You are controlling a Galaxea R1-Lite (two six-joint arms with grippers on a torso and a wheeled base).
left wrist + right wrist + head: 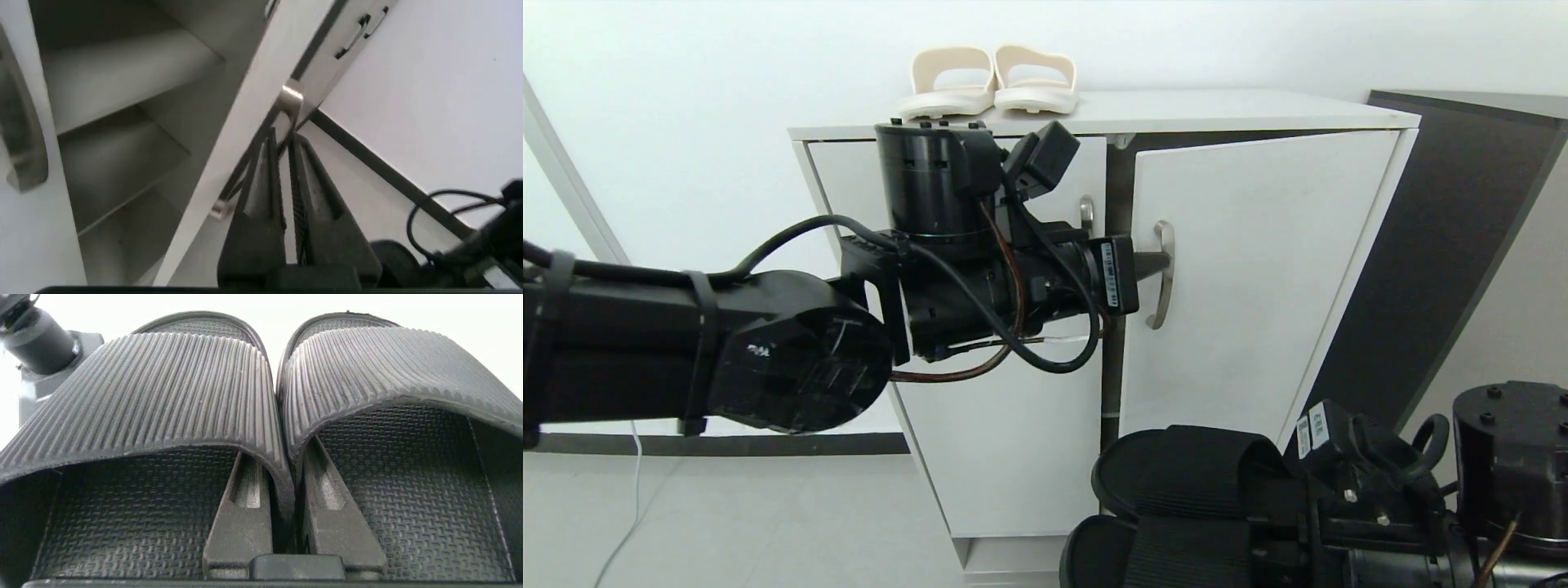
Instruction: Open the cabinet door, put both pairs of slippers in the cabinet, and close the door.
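A white cabinet (pixel 1258 122) stands ahead with a cream pair of slippers (pixel 992 80) on its top. My left gripper (pixel 1147 265) is shut on the right door's metal handle (pixel 1162 273), and that door (pixel 1250 278) stands ajar. In the left wrist view the fingers (pixel 263 184) pinch the handle (pixel 288 100), with bare shelves (pixel 122 73) visible inside. My right gripper (pixel 278 498) sits low at the front right, shut on the touching inner edges of a black pair of slippers (pixel 278 400). The same black slippers (pixel 1184 490) show in the head view.
The left door (pixel 1005 408) is closed, with its handle (pixel 1086 214) beside the gap. A dark panel (pixel 1445 245) leans by the cabinet's right side. Grey floor (pixel 727 523) lies open to the left, with a thin cable (pixel 629 506) across it.
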